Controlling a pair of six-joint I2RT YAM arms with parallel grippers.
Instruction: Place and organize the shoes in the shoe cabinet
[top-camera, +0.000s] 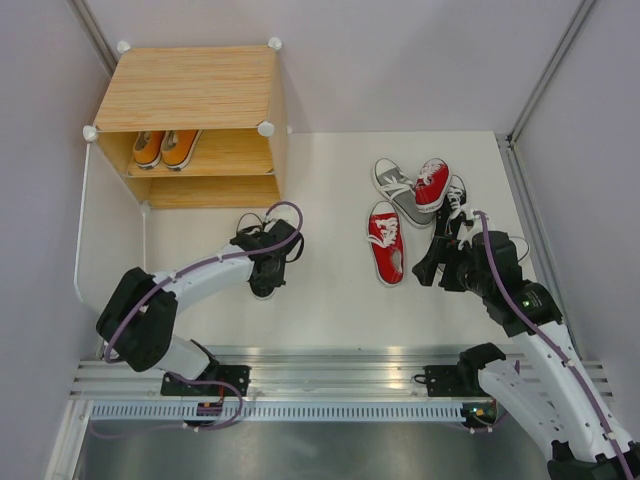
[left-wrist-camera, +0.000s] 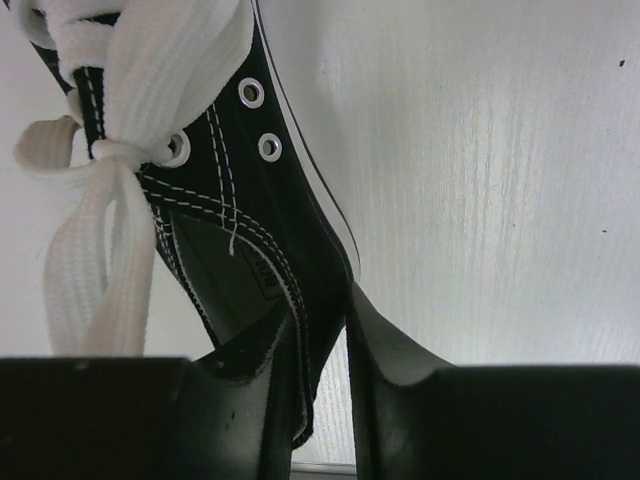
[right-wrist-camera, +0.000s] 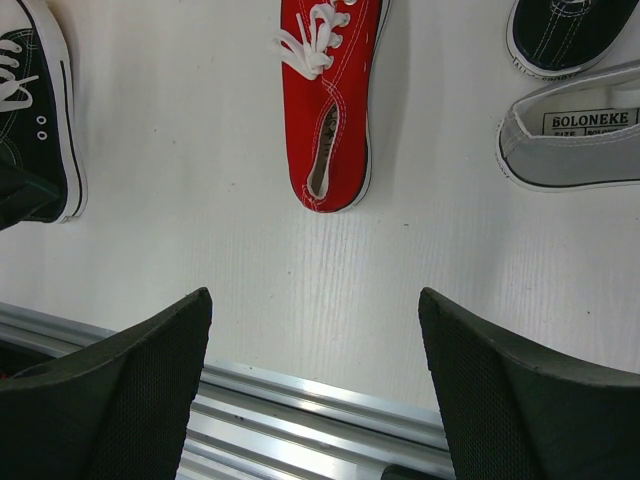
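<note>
shoes (top-camera: 386, 243) and cabinet (top-camera: 190, 88) on white table (top-camera: 330, 295)

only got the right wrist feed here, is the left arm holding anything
Observer: Not yet. The left gripper has its jaws slightly open at a black shoe, around the rim of its opening.
Operator: ok, anything in the cabinet
Observer: Two orange shoes sit side by side on the inner shelf of the shoe cabinet.
Operator: i see one red shoe, where's the other
Observer: The second red shoe lies farther back on the table, overlapping the grey shoe.
</note>
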